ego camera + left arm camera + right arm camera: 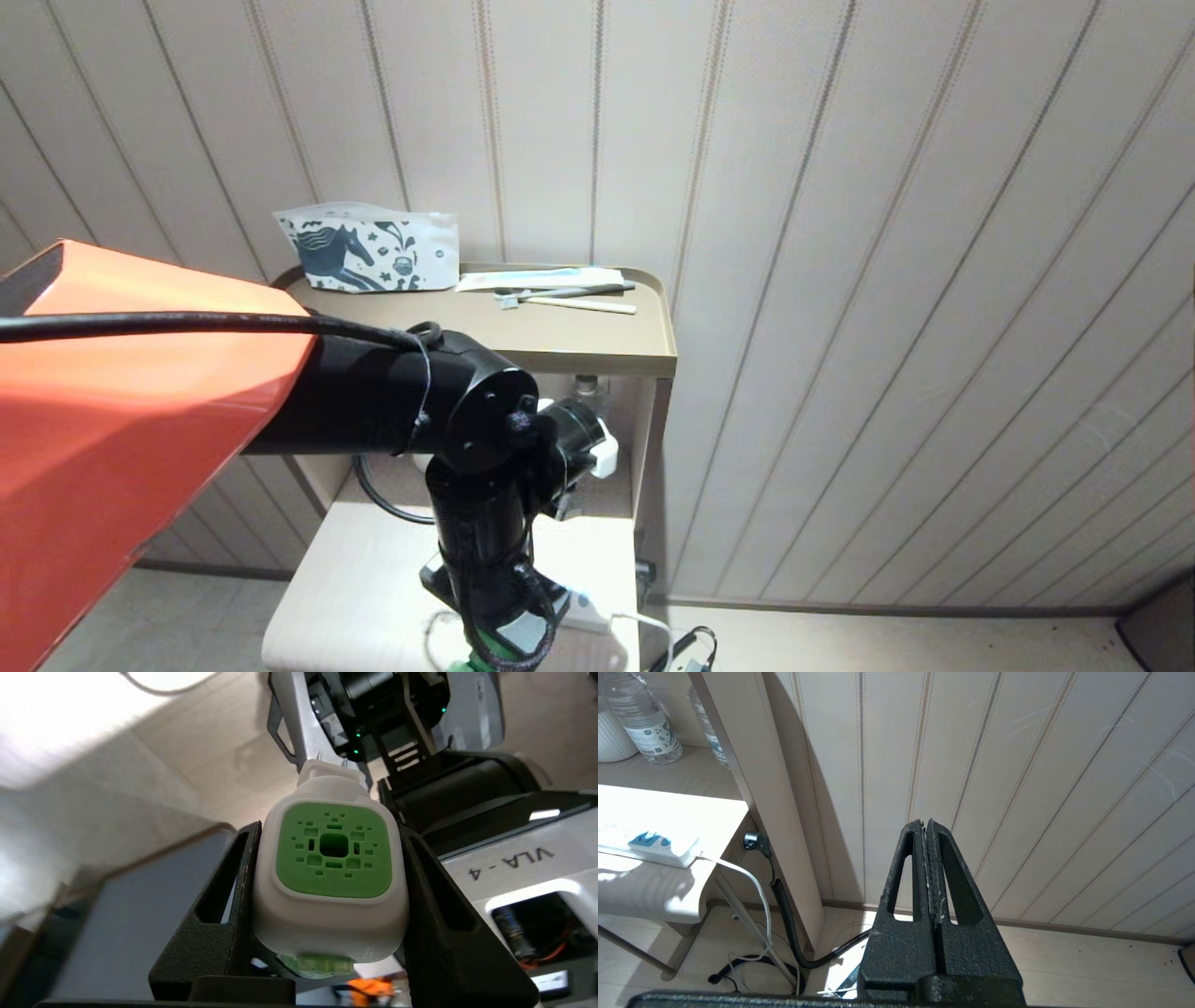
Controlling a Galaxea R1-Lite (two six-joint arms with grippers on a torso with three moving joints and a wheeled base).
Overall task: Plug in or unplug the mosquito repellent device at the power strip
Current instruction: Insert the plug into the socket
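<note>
Over the pale table, my left gripper clamps the mosquito repellent device, prongs bare; next, align with the power strip. My right gripper is clenched, empty.

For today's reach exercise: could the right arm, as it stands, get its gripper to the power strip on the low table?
Probably yes. The right gripper, shut and empty, hangs beside the low table, and nothing shows between it and the power strip. The strip's near end and its white cord face that way.
</note>
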